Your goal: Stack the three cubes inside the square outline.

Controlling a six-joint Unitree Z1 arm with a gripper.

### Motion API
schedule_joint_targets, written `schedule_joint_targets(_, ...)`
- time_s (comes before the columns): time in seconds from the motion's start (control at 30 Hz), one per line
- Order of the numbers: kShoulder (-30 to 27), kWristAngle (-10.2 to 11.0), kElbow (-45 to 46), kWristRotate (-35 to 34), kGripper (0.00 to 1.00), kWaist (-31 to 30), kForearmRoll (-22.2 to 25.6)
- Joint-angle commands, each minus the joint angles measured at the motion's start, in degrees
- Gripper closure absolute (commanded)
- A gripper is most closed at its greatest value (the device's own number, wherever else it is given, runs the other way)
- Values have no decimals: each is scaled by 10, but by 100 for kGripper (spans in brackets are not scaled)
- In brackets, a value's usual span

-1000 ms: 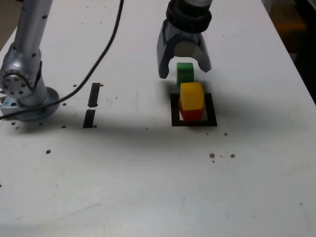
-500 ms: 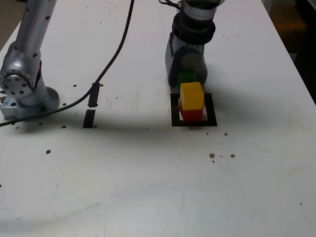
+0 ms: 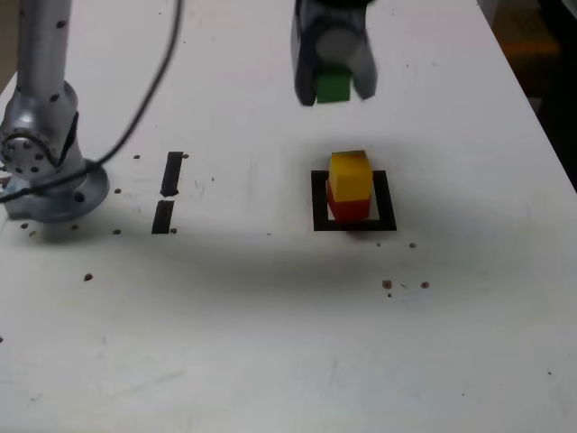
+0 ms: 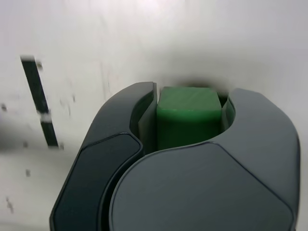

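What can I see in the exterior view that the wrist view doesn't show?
Only the exterior view: the yellow cube stacked on the red cube, the black square outline around them, and the dark cable.

Only the wrist view: nothing separate, just a close look at both inner faces gripping.

Both: the green cube held in the pincer, and the two black strips on the white tabletop.
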Motion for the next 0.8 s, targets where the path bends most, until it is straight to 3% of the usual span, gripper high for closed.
schedule_joint_targets(0.0, -4, -11, -31, -19, 77, -27, 51)
schedule_joint_targets(0.1, 1, -22, -64, -62, 77, -78, 66)
schedule_joint_targets(0.23, 20, -20, -83, -112, 76, -132, 64)
schedule_joint_targets(0.5, 54, -19, -73, -127, 76, -143, 55)
schedule_joint_targets(0.77, 75, -25, -45, -127, 76, -141, 8)
